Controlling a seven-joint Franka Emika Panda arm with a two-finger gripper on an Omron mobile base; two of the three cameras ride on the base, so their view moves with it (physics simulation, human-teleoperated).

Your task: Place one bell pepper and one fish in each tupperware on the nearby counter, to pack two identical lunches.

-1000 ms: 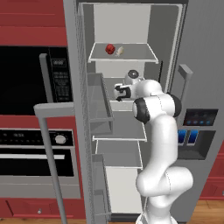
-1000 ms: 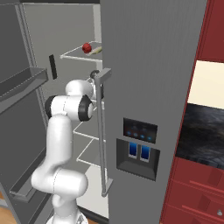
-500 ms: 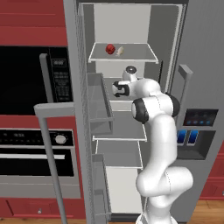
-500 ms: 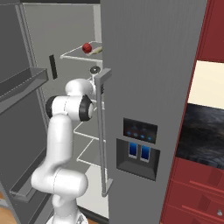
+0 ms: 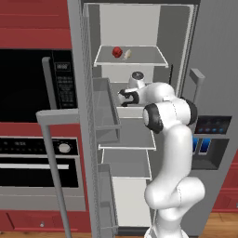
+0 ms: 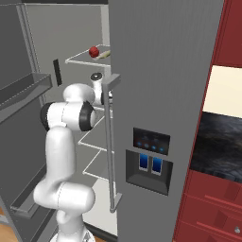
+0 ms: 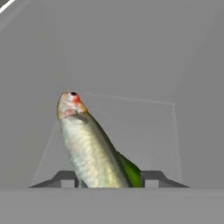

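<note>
My gripper (image 7: 109, 178) is shut on a pale silvery-tan fish (image 7: 89, 146), which stands up between the two finger tips, head upward. In the left base view the gripper (image 5: 124, 98) sits inside the open fridge, just under the top shelf. On that top shelf (image 5: 139, 61) a red bell pepper (image 5: 117, 52) lies with a second fish (image 5: 127, 54) beside it; from the left they are the pepper (image 6: 94, 51) and the fish (image 6: 105, 53). The black marbled counter (image 6: 222, 146) lies at the right. The tupperware is out of view.
The open fridge door with its bins (image 5: 105, 109) and long handle (image 5: 55, 158) stands left of the arm. The shut fridge door with a dispenser (image 6: 151, 153) and handle (image 6: 108, 142) is on its right. A black wall oven (image 5: 28, 83) is further left. Dark-red drawers (image 6: 208, 208) sit under the counter.
The hand has shifted a little to the left inside the fridge, below the top shelf. The pepper and the fish on the shelf have not moved.
</note>
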